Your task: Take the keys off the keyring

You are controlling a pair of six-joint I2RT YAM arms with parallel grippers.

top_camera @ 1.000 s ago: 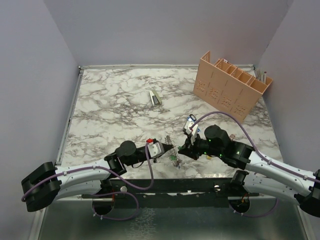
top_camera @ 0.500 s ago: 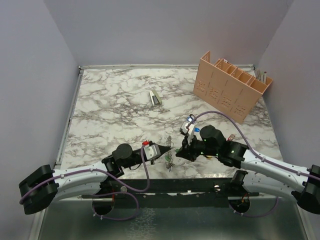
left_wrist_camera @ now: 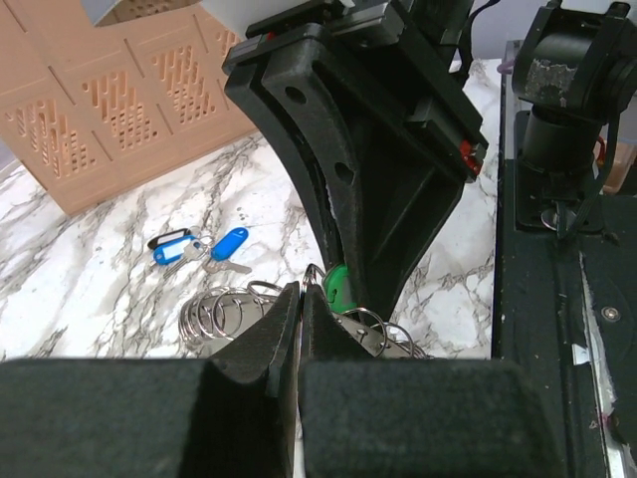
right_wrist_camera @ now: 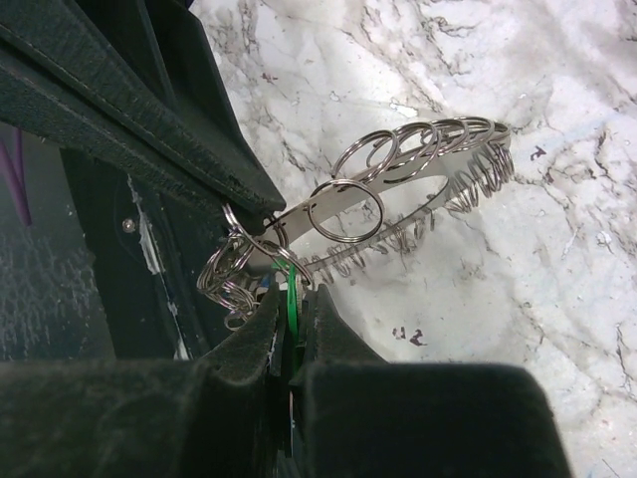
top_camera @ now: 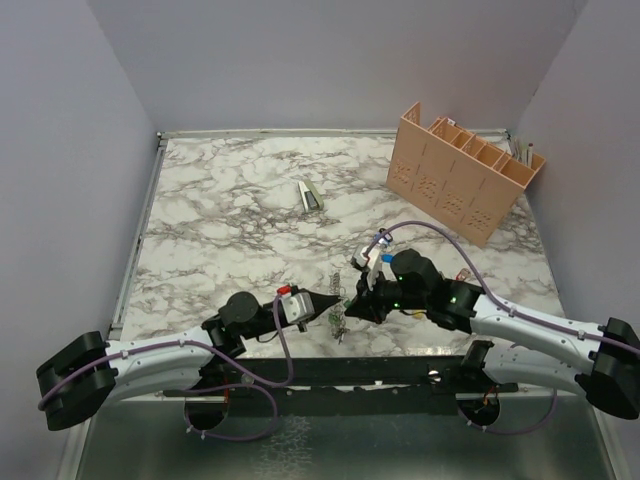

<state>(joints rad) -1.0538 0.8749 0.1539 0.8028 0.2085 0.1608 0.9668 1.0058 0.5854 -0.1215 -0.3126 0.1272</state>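
The keyring is a flat grey metal band strung with wire loops, hanging just above the marble between both grippers. My left gripper is shut on the band's end, where small split rings bunch. My right gripper is shut on a green-headed key that hangs from that same bunch. The two gripper tips almost touch near the table's front edge. Two blue-headed keys lie loose on the marble beyond.
A peach slotted organizer stands at the back right. A small white and green object lies mid-table. The dark front rail runs just in front of the grippers.
My right gripper has moved left, closer to the left one. The left arm has drawn back slightly. The keyring has shifted left with them, still held.
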